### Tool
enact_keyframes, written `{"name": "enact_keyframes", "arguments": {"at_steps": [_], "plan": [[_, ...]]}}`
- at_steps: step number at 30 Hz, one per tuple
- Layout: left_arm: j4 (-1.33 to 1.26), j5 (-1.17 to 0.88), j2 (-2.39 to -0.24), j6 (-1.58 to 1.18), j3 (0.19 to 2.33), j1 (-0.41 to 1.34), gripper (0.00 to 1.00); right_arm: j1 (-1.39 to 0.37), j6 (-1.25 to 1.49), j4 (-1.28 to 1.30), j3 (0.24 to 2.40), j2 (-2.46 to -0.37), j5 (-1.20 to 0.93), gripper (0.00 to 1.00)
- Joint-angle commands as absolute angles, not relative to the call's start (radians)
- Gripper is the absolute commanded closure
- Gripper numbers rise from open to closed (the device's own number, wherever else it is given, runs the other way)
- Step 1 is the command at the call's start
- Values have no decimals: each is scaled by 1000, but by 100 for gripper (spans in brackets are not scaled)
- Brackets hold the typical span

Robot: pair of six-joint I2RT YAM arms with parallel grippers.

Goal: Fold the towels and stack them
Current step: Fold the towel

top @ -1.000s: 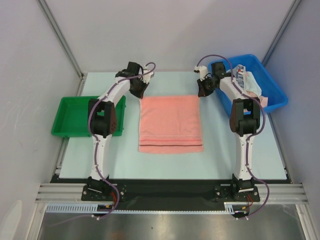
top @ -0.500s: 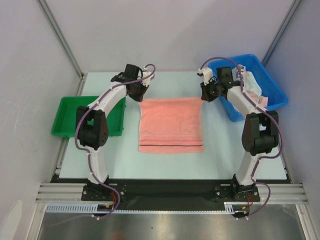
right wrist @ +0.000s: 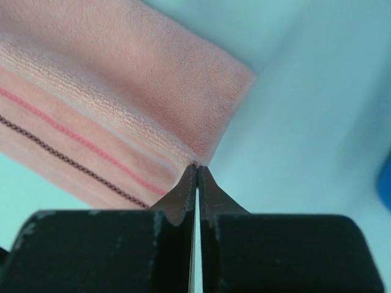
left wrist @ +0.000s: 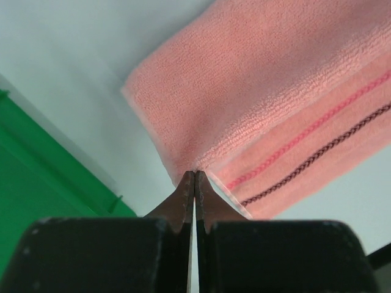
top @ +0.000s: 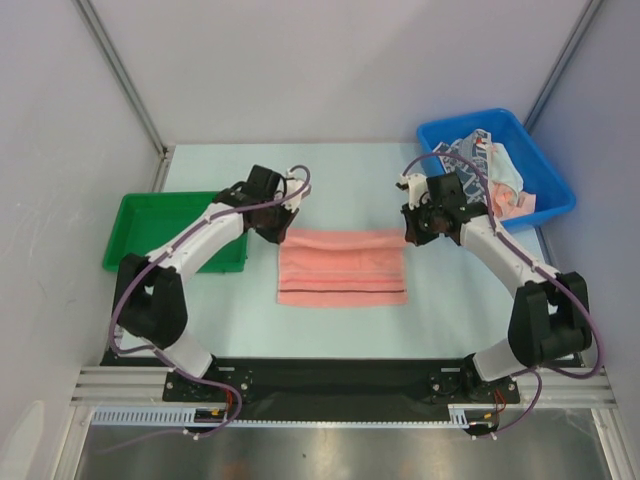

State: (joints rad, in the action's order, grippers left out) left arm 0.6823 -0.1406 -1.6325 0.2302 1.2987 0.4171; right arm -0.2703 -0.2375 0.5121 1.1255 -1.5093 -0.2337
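A salmon-pink towel with a red and a dark stripe lies mid-table, its far part lifted and doubled over toward the near edge. My left gripper is shut on the towel's left corner, its tips pinching the fold. My right gripper is shut on the right corner in the same way. In both wrist views the folded upper layer covers the towel down to near its stripes. More towels, white and patterned, lie bunched in the blue bin.
A green tray stands at the table's left, close to the left arm; its rim shows beside the left jaws. The blue bin stands at the back right. Metal frame posts rise at the table's far corners.
Both arms have swung toward the near edge, carrying the towel's far corners with them. The towel has gone from lying flat and full-length to doubled over, about half as deep.
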Motion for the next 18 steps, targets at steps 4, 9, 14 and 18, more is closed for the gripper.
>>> {"name": "enact_keyframes", "arguments": {"at_steps": [4, 9, 14, 18], "plan": [[657, -101, -1529, 123, 1180, 486, 100, -322, -104, 584, 1059, -1388, -157, 100], [661, -68, -1500, 77, 1097, 511, 100, -339, -46, 592, 973, -1356, -152, 100], [658, -37, -1471, 35, 1046, 518, 100, -351, -5, 595, 928, -1322, -158, 100], [667, -22, -1457, 6, 1028, 522, 100, -367, 46, 595, 920, -1304, -169, 100]]}}
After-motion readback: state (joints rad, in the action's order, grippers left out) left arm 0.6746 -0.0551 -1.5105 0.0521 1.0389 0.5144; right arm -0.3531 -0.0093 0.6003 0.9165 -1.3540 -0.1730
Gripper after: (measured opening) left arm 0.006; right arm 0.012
